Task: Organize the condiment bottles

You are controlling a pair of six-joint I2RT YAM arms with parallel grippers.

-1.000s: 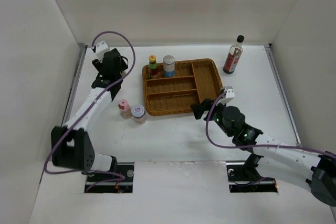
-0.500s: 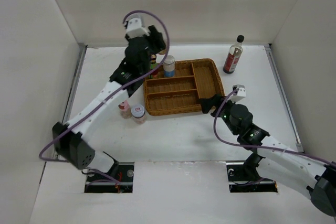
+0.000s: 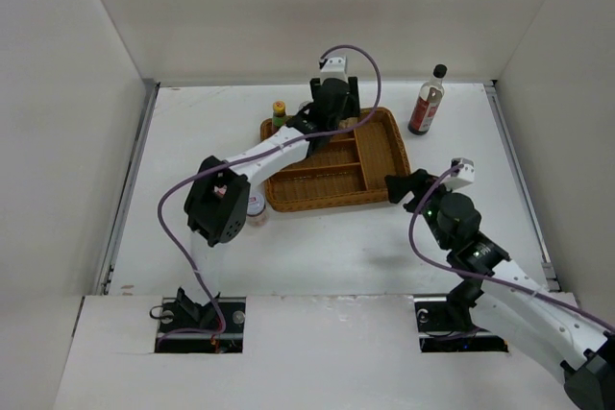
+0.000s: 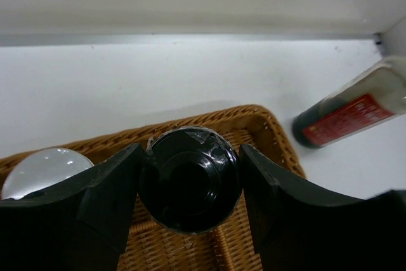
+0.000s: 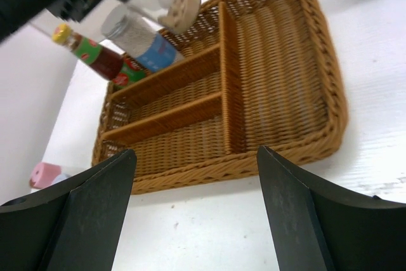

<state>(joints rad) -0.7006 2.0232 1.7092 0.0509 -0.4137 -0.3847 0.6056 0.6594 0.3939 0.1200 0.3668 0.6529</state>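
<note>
Item in hand: I read the left gripper (image 4: 190, 152) as clamped on the black-capped jar (image 4: 189, 185), held over the far side of the wicker tray (image 3: 380, 156), beside the silver-lidded jar (image 5: 136, 36) and yellow-capped bottle (image 3: 279, 112) in the tray's far left corner. Right gripper (image 5: 195, 153): jaws wide with nothing between them, by the tray's near right corner. Remainder: dark-sauce bottle (image 3: 428, 101) upright toward the table's far right corner; pink-lidded jar (image 5: 44, 172) and what I take for the white-lidded jar (image 3: 255, 210), mostly hidden by the left arm, on the table left of the tray.
</note>
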